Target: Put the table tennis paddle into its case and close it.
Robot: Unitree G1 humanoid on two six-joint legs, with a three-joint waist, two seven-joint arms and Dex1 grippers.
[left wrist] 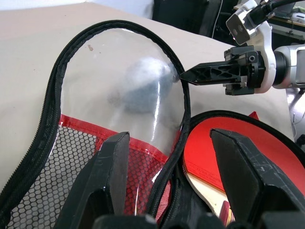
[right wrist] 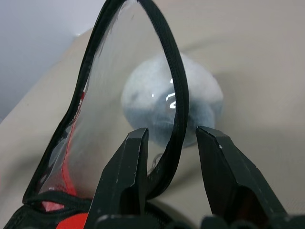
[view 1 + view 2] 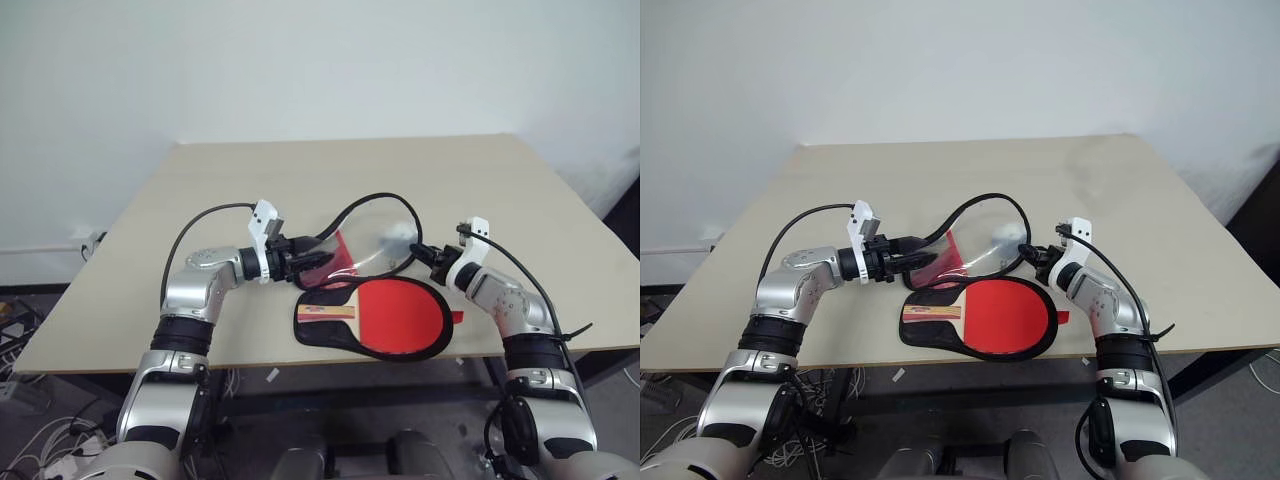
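Observation:
The table tennis paddle [image 3: 400,315] lies with its red face up in the lower half of the case [image 3: 306,336], its wooden handle [image 3: 326,312] pointing left. The case's clear flap [image 3: 372,232], edged with black zip and backed by red mesh, stands raised behind it. A greyish ball shows through the flap. My left gripper [image 1: 169,138] is open, and the flap's zip edge runs between its fingers at the mesh end. At the flap's right side my right gripper [image 2: 171,136] is open too, straddling the zip edge by the ball.
The beige table [image 3: 250,180] stands against a white wall. The case lies close to the table's front edge [image 3: 250,360]. Cables lie on the floor [image 3: 40,430] to the left.

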